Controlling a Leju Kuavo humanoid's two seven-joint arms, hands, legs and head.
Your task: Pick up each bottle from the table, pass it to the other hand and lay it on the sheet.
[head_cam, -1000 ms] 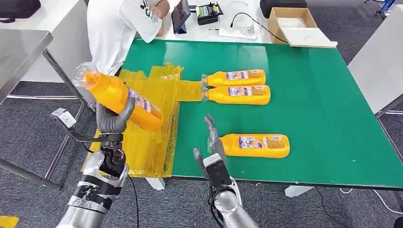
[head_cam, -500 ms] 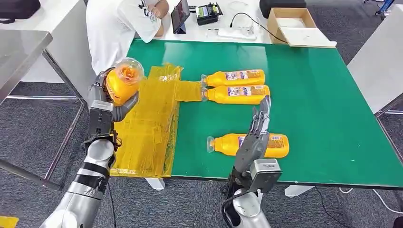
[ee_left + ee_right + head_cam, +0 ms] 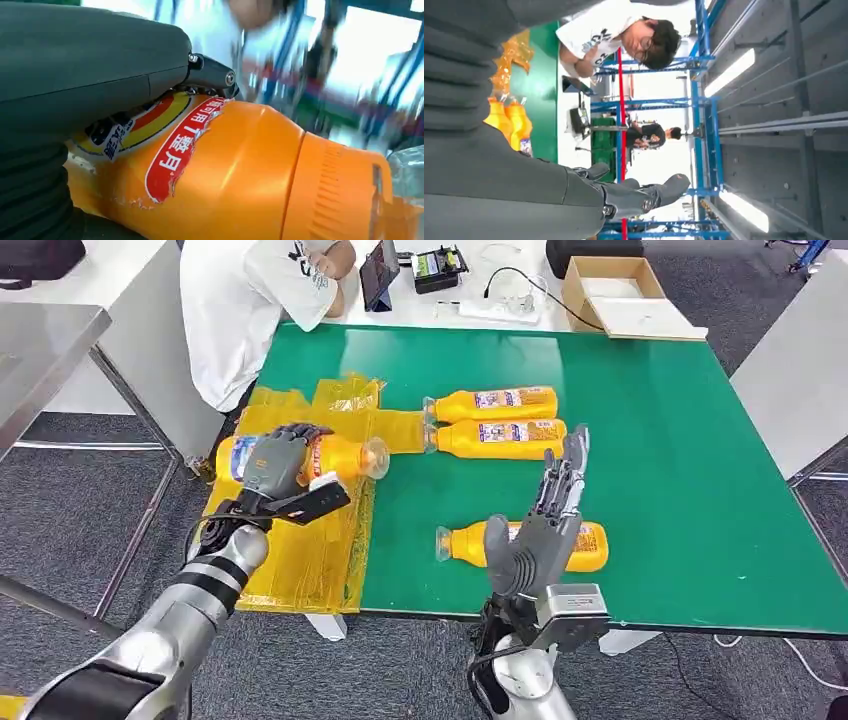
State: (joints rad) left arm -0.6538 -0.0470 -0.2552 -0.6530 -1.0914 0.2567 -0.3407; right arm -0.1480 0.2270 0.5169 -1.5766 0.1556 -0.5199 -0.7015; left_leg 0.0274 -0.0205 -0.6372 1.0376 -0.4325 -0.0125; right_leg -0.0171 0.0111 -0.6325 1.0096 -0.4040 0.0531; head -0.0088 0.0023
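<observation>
While its clear cap points toward the table's middle, an orange bottle (image 3: 300, 457) is gripped on its side by the left hand (image 3: 275, 468), fingers wrapped over its red-and-yellow label, above the crinkled yellow sheet (image 3: 310, 530). Torn label edges and a ribbed orange shoulder are seen in the left wrist view. The right hand (image 3: 545, 525) is held upright, fingers straight and spread, nothing in it, over a third bottle (image 3: 470, 544). Two more bottles (image 3: 495, 420) lie side by side on the green table (image 3: 680, 460).

We see a person in a white shirt (image 3: 245, 300) leaning behind the green bench (image 3: 660, 450), a cardboard box (image 3: 615, 290) nearby.
</observation>
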